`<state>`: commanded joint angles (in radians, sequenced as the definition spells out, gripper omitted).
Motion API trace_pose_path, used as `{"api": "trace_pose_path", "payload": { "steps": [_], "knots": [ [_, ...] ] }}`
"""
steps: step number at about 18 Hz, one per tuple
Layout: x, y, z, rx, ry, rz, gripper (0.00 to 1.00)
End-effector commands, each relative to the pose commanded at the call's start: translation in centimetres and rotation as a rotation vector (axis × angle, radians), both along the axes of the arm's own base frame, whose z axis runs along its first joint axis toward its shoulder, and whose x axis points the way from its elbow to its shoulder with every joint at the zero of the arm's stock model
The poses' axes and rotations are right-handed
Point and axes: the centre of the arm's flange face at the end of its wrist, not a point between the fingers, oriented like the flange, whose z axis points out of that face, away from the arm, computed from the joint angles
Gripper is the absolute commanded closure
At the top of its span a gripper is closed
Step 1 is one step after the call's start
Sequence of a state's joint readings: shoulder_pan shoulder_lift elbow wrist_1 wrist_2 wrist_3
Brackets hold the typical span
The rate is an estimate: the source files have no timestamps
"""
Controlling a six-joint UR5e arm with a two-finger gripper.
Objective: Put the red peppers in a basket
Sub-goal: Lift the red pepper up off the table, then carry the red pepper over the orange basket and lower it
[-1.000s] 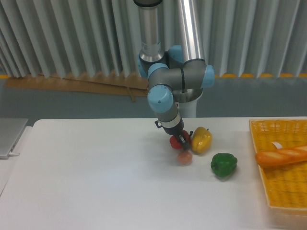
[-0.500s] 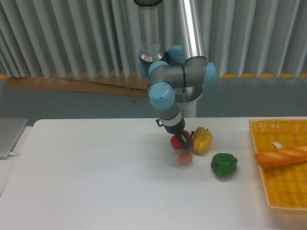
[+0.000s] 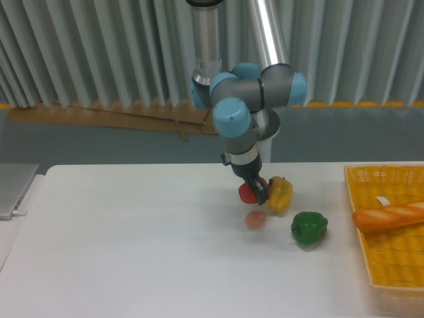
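Since a second ago: red pepper (image 3: pixel 248 193) raised off the table (image 3: pixel 132 245), nearer the yellow pepper (image 3: pixel 279 193).
Gripper (image 3: pixel 257 193): jaws clamped on red pepper.

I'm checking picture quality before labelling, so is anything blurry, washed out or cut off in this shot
Fixed camera view: soft overall, so the gripper and red pepper merge into a smudge; the white table is bright; glare streaks the arm's metal tube; the basket is cut off at the right edge.
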<state>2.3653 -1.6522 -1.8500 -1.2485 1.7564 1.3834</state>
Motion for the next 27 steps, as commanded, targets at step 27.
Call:
{"api": "trace_pose_path", "payload": {
  "steps": [27],
  "knots": [
    [-16.8, -16.0, 5.4, 0.042, -0.173, -0.533, 0.50]
  ]
}}
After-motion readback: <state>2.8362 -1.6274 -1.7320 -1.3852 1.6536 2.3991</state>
